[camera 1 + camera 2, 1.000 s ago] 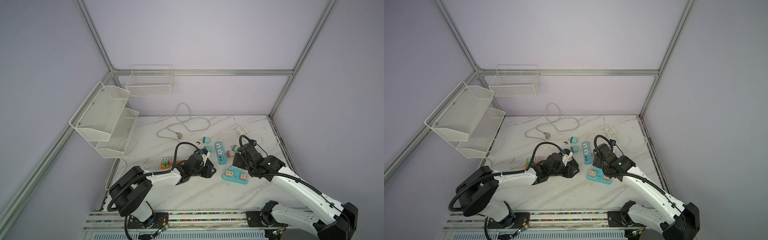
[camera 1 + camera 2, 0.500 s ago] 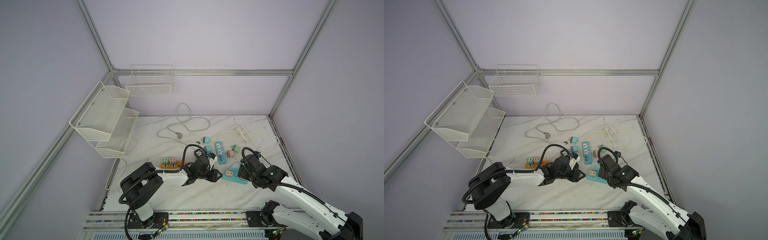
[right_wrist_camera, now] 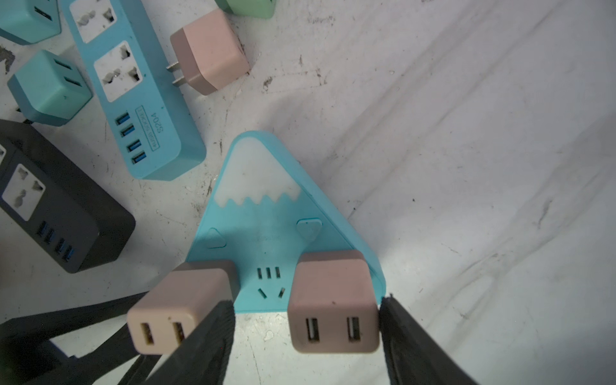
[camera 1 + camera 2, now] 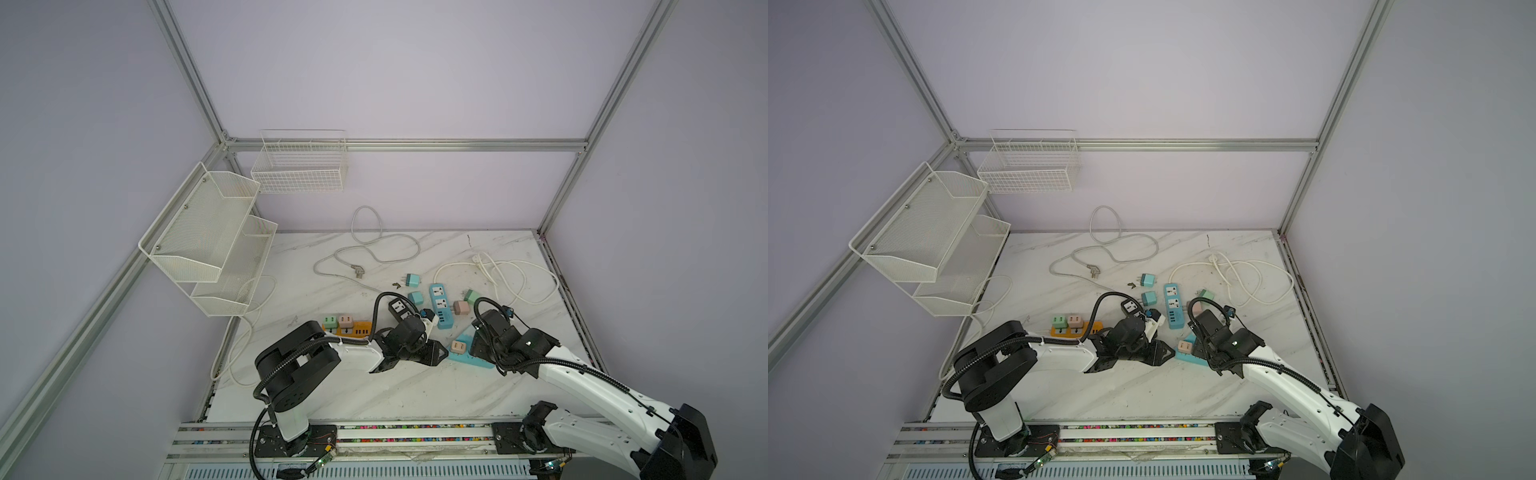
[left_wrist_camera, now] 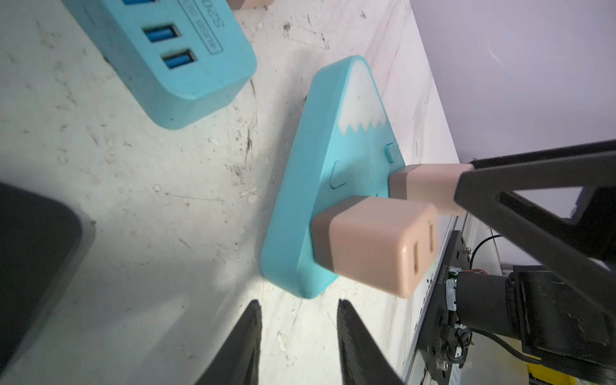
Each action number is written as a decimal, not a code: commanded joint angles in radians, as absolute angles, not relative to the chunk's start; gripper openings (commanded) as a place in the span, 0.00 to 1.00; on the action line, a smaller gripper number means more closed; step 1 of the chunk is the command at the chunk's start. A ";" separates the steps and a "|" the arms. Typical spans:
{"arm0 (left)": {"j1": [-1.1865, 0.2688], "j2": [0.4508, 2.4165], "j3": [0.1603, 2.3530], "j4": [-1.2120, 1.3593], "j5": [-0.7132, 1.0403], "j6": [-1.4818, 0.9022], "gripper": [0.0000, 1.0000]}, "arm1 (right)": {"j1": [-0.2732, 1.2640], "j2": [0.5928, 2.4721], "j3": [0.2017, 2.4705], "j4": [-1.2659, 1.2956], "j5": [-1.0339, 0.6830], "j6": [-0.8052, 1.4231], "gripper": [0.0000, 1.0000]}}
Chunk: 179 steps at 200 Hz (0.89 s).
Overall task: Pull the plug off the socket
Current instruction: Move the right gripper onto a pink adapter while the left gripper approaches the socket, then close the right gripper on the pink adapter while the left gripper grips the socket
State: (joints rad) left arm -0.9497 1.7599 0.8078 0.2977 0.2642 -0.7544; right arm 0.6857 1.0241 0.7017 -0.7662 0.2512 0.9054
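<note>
The right fingers (image 3: 406,336) stand spread around a pink plug (image 3: 333,300), one touching its side; the left fingers (image 5: 246,336) hang slightly apart, empty, beside the triangular socket (image 3: 266,230), near right on the desk (image 3: 466,133). Two pink plugs sit in it. The plug looks light, stiff, smooth; its flat sides suit pinching.

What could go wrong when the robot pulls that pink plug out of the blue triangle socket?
1. The blue triangle socket may come up together with the pink plug, because the left gripper is beside the socket's corner, not pressing on it.
2. The right gripper straddles that plug, but one finger stands right beside the second pink plug, so closing or pulling might knock that one.
</note>
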 commanded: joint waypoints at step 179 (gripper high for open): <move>-0.884 1.668 0.718 0.393 0.165 -0.900 0.35 | 0.732 1.231 0.763 -0.587 0.278 0.837 0.60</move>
